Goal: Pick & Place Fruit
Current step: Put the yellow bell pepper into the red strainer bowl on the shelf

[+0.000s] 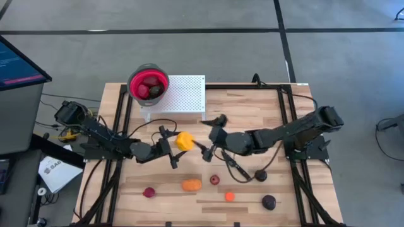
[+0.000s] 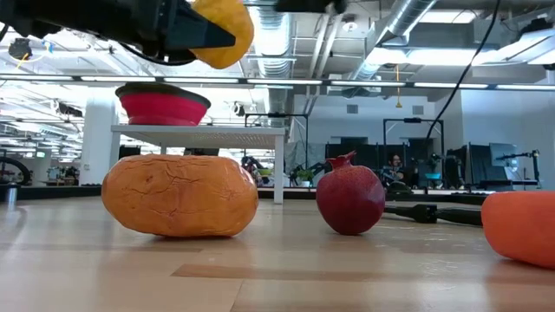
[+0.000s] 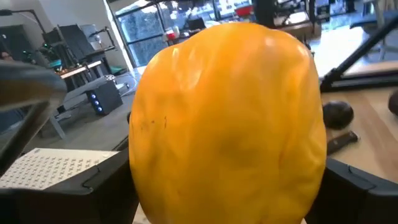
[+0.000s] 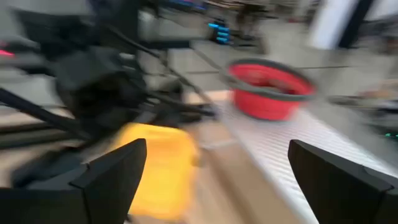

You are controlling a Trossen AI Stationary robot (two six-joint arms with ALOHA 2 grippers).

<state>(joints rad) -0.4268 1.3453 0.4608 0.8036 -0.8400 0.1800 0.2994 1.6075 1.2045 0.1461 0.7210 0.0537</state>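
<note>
Wooden table [image 1: 252, 189]: carries all items below. White perforated stand [image 1: 183, 94]: at the table's far edge, left of centre; red colander [image 1: 149, 84] sits on its left end and holds several dark red fruit pieces, number not clear. Left gripper [image 1: 178, 144]: above mid-table, near the stand, fingers clamped on either side of the yellow fruit [image 3: 227, 118], which is lifted off the wood, as the low view confirms [image 2: 224, 30]. Right gripper [image 1: 211, 144]: just right of the yellow fruit, jaws spread wide with nothing between them; its fingers [image 4: 112, 177] frame that fruit and the colander beyond. Loose fruit on the near half of the table, well apart from both grippers: orange oblong piece [image 1: 191, 185]; dark purple piece [image 1: 269, 202] toward the right corner; dark red piece [image 1: 149, 192] toward the left; small dark red pomegranate-like piece [image 1: 214, 180]; small orange piece [image 1: 230, 197]. Black-handled knife [image 1: 235, 170]: lying below the right gripper, between the pomegranate-like piece and a black round item [image 1: 260, 175].
</note>
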